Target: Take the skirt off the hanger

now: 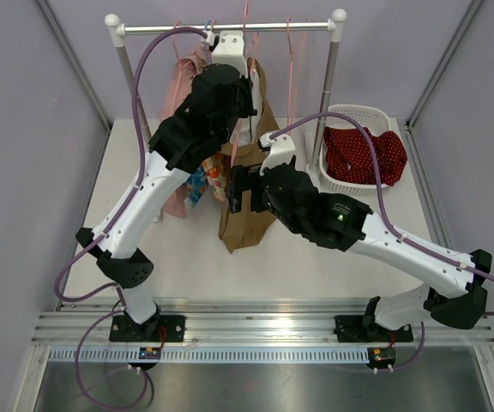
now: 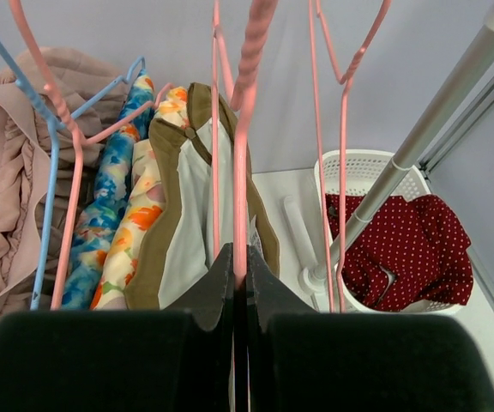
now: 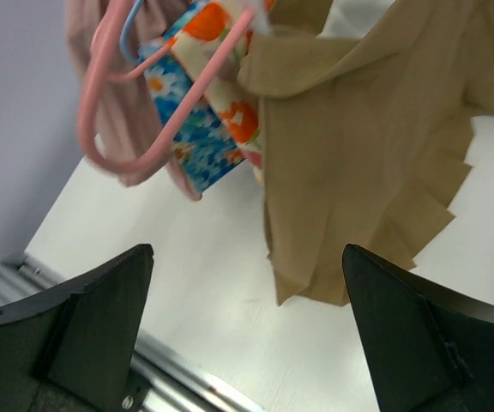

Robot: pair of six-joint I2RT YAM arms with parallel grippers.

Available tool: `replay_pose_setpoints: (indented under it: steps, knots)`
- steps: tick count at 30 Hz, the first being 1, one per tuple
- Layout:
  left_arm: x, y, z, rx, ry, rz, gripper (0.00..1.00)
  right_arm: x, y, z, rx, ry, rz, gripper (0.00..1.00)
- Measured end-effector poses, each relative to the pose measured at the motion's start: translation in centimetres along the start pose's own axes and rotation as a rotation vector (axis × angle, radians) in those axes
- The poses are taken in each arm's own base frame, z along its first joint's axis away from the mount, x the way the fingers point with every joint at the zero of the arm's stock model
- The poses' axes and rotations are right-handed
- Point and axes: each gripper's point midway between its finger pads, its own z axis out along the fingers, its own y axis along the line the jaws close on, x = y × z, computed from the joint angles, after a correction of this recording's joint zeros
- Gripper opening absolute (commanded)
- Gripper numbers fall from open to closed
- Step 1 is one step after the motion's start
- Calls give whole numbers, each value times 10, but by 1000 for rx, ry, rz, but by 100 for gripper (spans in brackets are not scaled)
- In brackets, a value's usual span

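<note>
A tan pleated skirt (image 1: pixel 245 219) hangs from a pink hanger (image 2: pixel 242 129) on the white rack (image 1: pixel 225 28); its hem rests near the table. It shows as a brown waistband with white lining in the left wrist view (image 2: pixel 171 223) and as tan pleats in the right wrist view (image 3: pixel 376 163). My left gripper (image 2: pixel 238 262) is shut on the pink hanger's wire, just below the rail. My right gripper (image 3: pixel 247 257) is open and empty, close in front of the skirt's lower part, its fingers (image 3: pixel 101 300) spread wide.
A floral garment (image 2: pixel 127 215) and a pale pink garment (image 2: pixel 7 189) hang on blue and pink hangers left of the skirt. Empty pink hangers (image 2: pixel 341 129) hang to the right. A white basket (image 1: pixel 358 146) holds red dotted cloth (image 2: pixel 410 249) by the right rack post.
</note>
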Motion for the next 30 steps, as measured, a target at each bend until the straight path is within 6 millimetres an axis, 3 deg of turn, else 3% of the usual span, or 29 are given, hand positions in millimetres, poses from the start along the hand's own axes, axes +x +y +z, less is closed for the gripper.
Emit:
replay_pose_setpoints:
  steps: [6,12,16,17,19,20,24,30]
  knots:
    - [-2,4,-7,1,1,-4,0,-9,-15,19,135,-61,-54,99]
    - [-7,2,-12,13,-6,-39,0,-20,-14,30,160,-126,-67,94]
    - [-7,1,-11,22,-4,-68,0,-15,-12,41,162,-144,-74,77]
    - [-7,0,-11,23,-4,-76,0,-12,-13,43,163,-145,-78,65]
    - [-7,0,-11,27,-4,-90,0,-8,-12,48,161,-149,-83,54]
    - [-7,-1,-11,28,-3,-94,0,-7,-10,50,158,-151,-86,37]
    - [-8,-2,-12,35,-5,-114,0,-9,-8,54,156,-175,-83,1]
    - [-5,-1,-17,41,2,-127,0,-9,-12,47,151,-187,-71,0]
